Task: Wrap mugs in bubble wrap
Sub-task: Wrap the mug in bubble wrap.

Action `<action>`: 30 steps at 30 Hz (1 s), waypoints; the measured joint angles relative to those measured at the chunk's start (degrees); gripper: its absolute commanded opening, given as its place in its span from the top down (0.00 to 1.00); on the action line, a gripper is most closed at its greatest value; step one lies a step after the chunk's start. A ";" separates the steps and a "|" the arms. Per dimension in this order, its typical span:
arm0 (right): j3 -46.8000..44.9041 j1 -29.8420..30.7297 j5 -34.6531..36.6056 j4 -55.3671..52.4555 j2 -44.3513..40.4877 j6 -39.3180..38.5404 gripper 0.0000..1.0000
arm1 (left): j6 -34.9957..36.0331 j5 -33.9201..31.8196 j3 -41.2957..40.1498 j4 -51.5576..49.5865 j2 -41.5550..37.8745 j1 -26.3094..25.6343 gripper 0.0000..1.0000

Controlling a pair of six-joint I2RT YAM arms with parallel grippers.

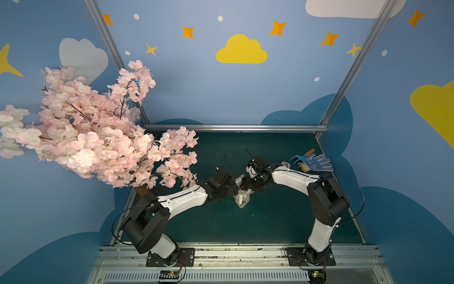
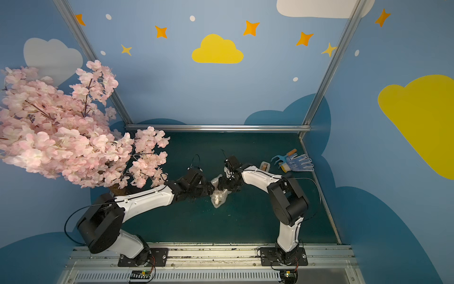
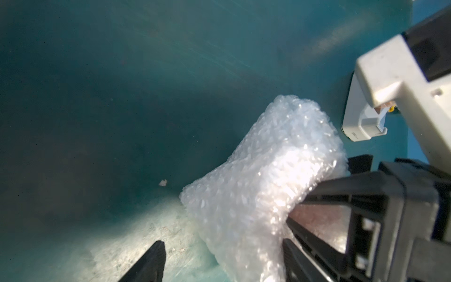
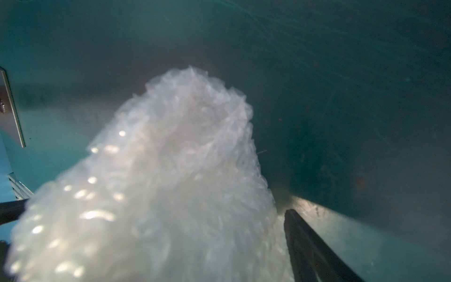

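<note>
Bubble wrap (image 1: 242, 194): bunched into a crumpled bundle at mid-table, between the two arm tips in both top views. Sits on the dark green table (image 1: 270, 221), one end raised toward the tools, the other end nearer the arm bases. Mug (image 1: 242, 202): almost wholly hidden inside the wrap. Only a small white patch shows through at the nearer end of the bundle in both top views; handle and inside not discernible.

Left tool (image 3: 223, 244): jaws spread wide, clamped on nothing. In the left wrist view, one finger (image 3: 152, 261) well apart from the wrap, over bare table; the other finger right against the bundle's side.

Right tool (image 4: 151, 210): closed on the bundle from the opposite side. In the right wrist view, wrap fills the gap between the jaws and one dark finger (image 4: 307, 246) presses at its edge. In the left wrist view, wrap visibly dented where the black finger bites in.

Off to the right side of the table: beige tape dispenser (image 1: 286, 164) just behind the right forearm; blue hand rake (image 1: 297, 158) and blue-dotted gloves (image 1: 318, 162) together near the far right edge. Pink blossom tree (image 1: 98, 137) overhanging the left side, above the left arm.
</note>
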 measured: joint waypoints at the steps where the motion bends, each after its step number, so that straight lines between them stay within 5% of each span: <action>1: -0.02 0.04 0.11 0.00 0.00 0.04 0.28 | -0.33 -0.07 0.13 -0.02 0.42 0.00 0.26; 20: -1.79 0.28 0.61 1.46 -1.51 0.68 0.26 | -3.72 0.48 3.74 0.00 7.23 0.09 0.33; 30: -10.67 -3.63 4.90 3.17 -22.80 1.97 0.22 | -1.18 2.05 3.28 2.54 8.02 0.55 0.33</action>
